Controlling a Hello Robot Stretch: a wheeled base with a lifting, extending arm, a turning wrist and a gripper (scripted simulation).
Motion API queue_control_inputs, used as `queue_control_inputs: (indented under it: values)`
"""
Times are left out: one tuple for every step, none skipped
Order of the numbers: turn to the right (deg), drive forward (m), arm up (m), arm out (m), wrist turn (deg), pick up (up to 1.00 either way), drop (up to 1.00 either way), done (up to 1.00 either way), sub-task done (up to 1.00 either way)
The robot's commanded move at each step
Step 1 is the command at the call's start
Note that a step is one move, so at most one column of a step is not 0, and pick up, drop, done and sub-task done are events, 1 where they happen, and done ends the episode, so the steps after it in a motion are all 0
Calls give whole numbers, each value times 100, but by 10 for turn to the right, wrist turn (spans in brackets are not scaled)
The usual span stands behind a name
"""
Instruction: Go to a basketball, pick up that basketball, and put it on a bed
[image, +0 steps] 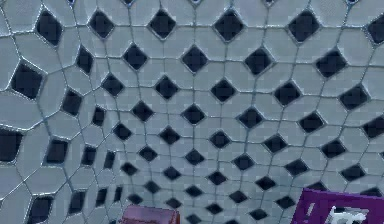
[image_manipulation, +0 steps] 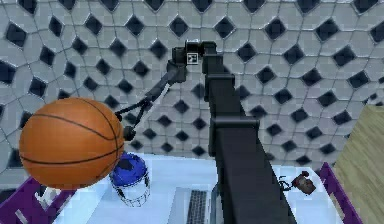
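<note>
In the arm side view an orange basketball (image_manipulation: 72, 143) with black seams hangs at the left, clear of the pale surface below it. The dark arm (image_manipulation: 240, 140) rises from the bottom edge, and its gripper (image_manipulation: 128, 124) reaches down and left from the white square. The thin fingers (image_manipulation: 148, 100) end at the ball's upper right side, so the gripper holds the basketball.
A wall (image: 190, 90) of grey tiles with dark diamonds stands close ahead and behind the arm. Below the ball a blue-and-white round object (image_manipulation: 130, 178) sits on a pale tabletop (image_manipulation: 170, 190). A small brown thing (image_manipulation: 300, 183) lies to the right, beside a piece of wooden furniture (image_manipulation: 362, 165). Purple items (image: 335, 212) edge the bottom.
</note>
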Motion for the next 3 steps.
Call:
queue_control_inputs:
  values:
    - [0,0,0,0,450,0,0,0,0]
    - [0,0,0,0,450,0,0,0,0]
    - [0,0,0,0,390,0,0,0,0]
